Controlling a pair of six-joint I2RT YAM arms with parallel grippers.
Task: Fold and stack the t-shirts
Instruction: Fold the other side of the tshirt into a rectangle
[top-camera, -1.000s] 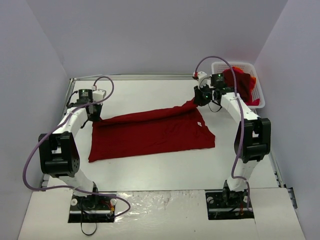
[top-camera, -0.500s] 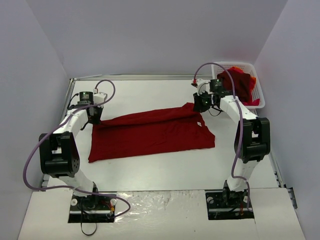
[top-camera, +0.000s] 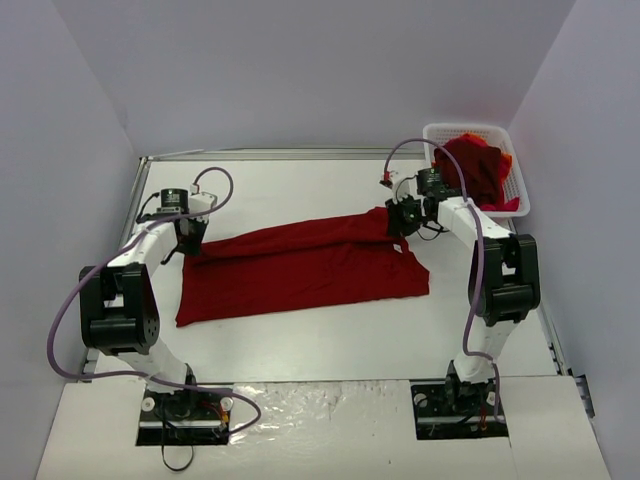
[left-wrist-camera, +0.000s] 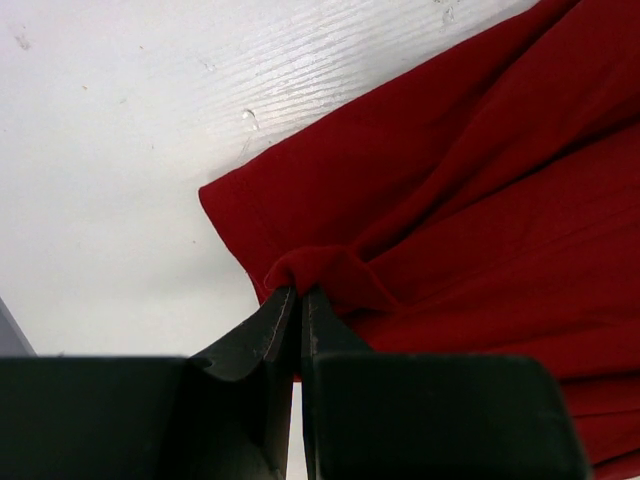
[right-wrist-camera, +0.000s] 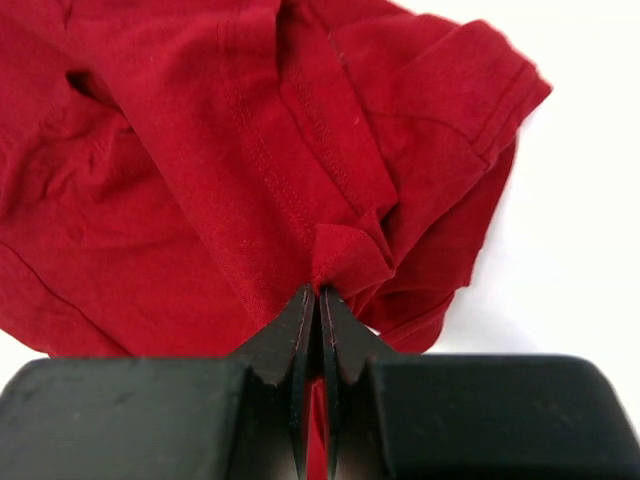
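At the near edge of the white surface, the left arm and right arm rise from their bases and reach away toward the far side. Between them a dark red t-shirt lies spread across the middle of the surface, its long side running left to right. Its near edge lies flat, and its far edge is gathered into a raised, creased band.

The left fingers are pressed together on a small pinch of cloth at the shirt's far left corner. In the left wrist view the hemmed corner fans out just past the tips and rests on the bare surface.

The right fingers are likewise clamped tight on a bunched fold at the far right end of the shirt. There a sleeve with a stitched hem spreads beyond the tips, with rumpled cloth to its left.

A purple cable loops out from the left arm, and another runs along the right one.

Farthest back, in the far right corner, stands a white mesh basket. More t-shirts are heaped in it, dark red with a bit of brighter red-orange showing at the right, piled above the rim.
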